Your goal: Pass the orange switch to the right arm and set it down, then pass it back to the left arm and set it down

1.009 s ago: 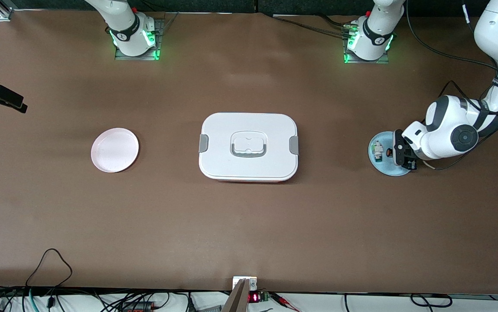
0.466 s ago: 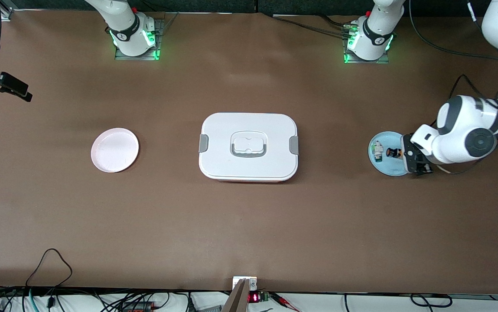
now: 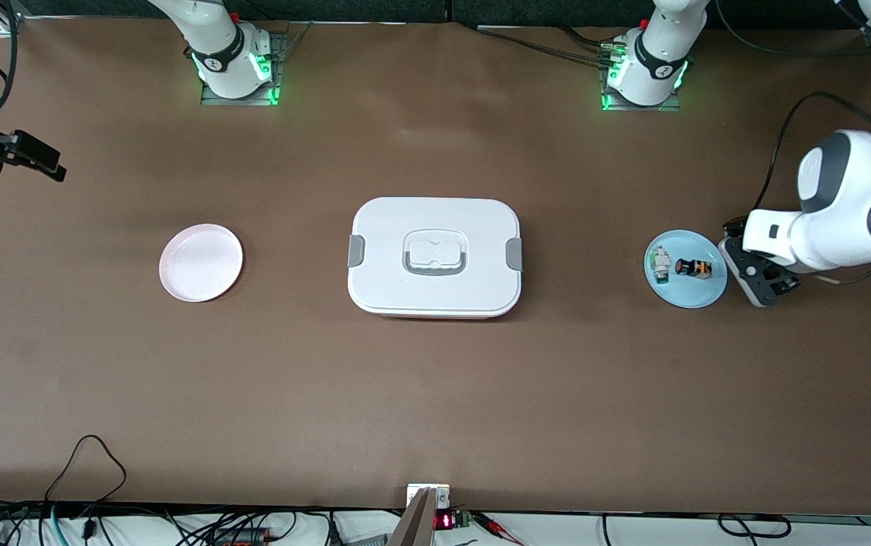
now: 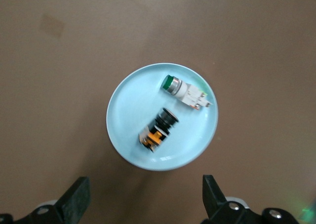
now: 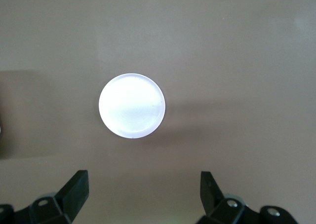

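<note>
A brown matte desk (image 3: 435, 394) is filling almost the whole front view, lying evenly lit with faint paler patches nearer the top edge. Along its near edge, black cables (image 3: 86, 462) are looping onto the brown surface, and more cables are tangling on a white strip below it. A small red display (image 3: 443, 521) is glowing there. Dark panels are running along the top edge.

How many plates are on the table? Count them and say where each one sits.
2. The pink plate lies beside the box toward the right arm's end; the blue plate, toward the left arm's end, holds the orange switch and a white-and-green component.
</note>
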`<action>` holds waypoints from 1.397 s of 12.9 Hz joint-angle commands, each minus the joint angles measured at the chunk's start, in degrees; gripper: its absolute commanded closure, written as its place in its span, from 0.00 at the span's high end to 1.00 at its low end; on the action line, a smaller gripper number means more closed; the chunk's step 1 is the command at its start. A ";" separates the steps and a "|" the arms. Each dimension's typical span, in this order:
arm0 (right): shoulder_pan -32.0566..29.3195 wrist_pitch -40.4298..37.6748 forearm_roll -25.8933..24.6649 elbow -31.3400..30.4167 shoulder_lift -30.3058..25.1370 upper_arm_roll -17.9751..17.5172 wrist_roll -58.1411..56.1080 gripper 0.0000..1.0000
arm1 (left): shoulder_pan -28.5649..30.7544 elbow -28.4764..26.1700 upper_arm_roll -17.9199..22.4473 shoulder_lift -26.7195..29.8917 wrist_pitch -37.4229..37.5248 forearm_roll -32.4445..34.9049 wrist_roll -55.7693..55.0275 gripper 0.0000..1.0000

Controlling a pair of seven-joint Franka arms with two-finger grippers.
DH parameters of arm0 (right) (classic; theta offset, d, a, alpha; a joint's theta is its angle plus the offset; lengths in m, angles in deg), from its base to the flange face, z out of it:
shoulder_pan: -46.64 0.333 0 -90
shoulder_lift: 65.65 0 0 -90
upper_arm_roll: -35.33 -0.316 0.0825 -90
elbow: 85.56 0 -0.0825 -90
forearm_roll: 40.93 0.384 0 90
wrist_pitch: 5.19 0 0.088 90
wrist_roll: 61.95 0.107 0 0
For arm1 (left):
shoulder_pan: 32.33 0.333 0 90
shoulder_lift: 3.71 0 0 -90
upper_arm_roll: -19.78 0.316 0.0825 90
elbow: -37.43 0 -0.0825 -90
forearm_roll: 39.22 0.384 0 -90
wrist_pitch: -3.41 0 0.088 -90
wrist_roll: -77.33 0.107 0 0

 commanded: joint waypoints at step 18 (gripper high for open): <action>-3.15 -2.47 -0.32 5.44 3.44 -3.97 -0.85 1.00 | -1.09 20.55 -1.32 13.19 26.77 -15.92 -41.08 1.00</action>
